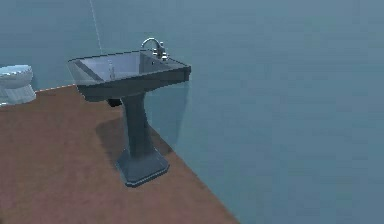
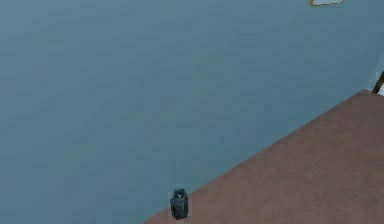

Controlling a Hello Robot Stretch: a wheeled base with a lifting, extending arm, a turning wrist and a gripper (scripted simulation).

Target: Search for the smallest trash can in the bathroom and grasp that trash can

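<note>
Standing on the brown floor [image 2: 320,160] at the foot of the blue wall [image 2: 130,90], near the arm side view's bottom edge, is a small dark object [image 2: 179,204]. In the forward view a pedestal sink [image 1: 128,72] stands against the wall, with a white toilet [image 1: 14,84] beyond it. The state of the gripper cannot be told.

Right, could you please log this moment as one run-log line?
phase: searching bathroom | forward: pedestal sink, toilet | arm side: small dark object on floor by wall | target: unconfirmed
</note>
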